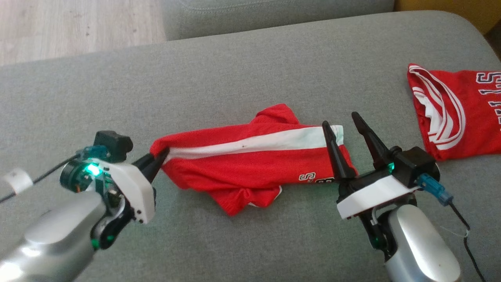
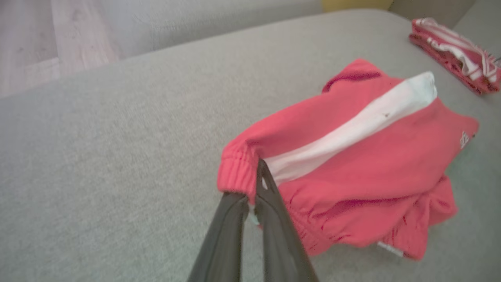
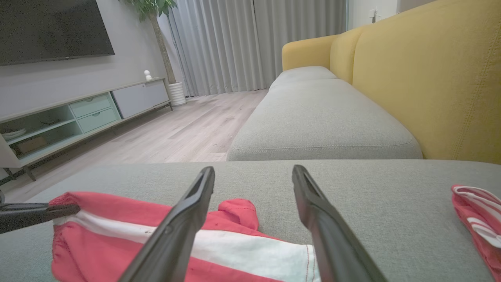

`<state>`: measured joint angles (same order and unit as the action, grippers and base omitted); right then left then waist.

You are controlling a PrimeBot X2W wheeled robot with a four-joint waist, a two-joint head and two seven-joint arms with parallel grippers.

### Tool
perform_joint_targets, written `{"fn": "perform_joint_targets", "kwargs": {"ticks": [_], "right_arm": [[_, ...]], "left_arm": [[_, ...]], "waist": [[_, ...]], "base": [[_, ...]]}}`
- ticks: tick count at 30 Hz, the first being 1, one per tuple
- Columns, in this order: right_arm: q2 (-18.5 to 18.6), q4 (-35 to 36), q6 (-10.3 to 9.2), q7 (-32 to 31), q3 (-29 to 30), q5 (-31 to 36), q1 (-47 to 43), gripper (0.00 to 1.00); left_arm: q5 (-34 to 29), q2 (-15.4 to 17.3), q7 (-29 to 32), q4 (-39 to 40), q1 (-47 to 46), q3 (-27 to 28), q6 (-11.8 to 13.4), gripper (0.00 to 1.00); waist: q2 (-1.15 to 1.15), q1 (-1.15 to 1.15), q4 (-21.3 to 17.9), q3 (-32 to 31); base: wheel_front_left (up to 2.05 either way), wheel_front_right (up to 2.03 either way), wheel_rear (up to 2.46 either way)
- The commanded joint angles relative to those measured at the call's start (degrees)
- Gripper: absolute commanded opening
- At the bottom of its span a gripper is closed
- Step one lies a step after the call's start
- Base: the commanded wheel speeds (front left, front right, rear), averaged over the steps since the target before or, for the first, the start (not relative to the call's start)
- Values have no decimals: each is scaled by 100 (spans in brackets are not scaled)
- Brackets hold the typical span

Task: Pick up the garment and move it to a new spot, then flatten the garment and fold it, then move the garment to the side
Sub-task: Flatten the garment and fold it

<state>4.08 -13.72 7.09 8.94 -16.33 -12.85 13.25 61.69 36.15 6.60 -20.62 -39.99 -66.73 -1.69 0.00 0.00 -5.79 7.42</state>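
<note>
In the head view the garment (image 1: 250, 164), a pair of red shorts with a white stripe (image 1: 258, 143), lies crumpled in the middle of the frame on the grey sofa cushion (image 1: 235, 70). The left gripper (image 1: 158, 156) comes in from the lower left, clenched on the shorts' left end. The right gripper (image 1: 339, 119) stands at their right end, jaws spread wide and holding nothing, one finger over the cloth and the other beyond its edge. A second red garment (image 1: 458, 109) sits apart at the far right. In the left wrist view the left gripper (image 2: 250, 188) rises from the bottom centre and pinches only a small bite of the gathered waistband (image 2: 235, 168), while the rest of the shorts (image 2: 352, 164) sprawl to the right with a lump of cloth tucked under the lower edge. That thin bite looks like the weak spot to me: a sharp tug could let the elastic slide out. In the right wrist view the right gripper (image 3: 253, 170) straddles the hem of the shorts (image 3: 117, 219) along the bottom of the frame, and the left gripper (image 3: 58, 209) shows at the left edge. From here I cannot tell how high the open tips ride above the cloth. If they close too high they may catch one layer or nothing, and stretching would then leave the bunched part folded under.
</note>
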Motion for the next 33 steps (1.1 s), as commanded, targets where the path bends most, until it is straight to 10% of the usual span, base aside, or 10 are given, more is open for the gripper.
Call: {"fn": "perform_joint_targets", "kwargs": {"ticks": [1,2,3,15,22,33], "right_arm": [[-33,212,40,-19,-116,16,26,100],[-22,210,40,-23,-115,7,13,100],[-9,210,40,-29,-109,2,-5,100],[174,445,40,-221,176,40,-302,100],[229,678,40,-343,504,89,-590,100],[118,886,40,-506,846,162,-975,100]], "left_arm": [[-45,18,-354,-11,-288,339,99,0],[-31,-63,-524,-85,-217,381,139,67],[22,-143,-672,-156,-125,430,174,100],[481,-791,-2145,-129,1353,1542,845,100],[-1018,-1184,-2158,756,2423,3463,1108,100],[-2156,-1377,-2159,741,3051,4235,1044,100]], "waist": [[0,0,6,-47],[0,0,6,-78],[0,0,5,-114],[0,0,124,-442],[0,0,365,-596],[0,0,451,-765]], "base": [[0,0,0],[0,0,0],[0,0,0],[0,0,0],[0,0,0],[0,0,0]]}}
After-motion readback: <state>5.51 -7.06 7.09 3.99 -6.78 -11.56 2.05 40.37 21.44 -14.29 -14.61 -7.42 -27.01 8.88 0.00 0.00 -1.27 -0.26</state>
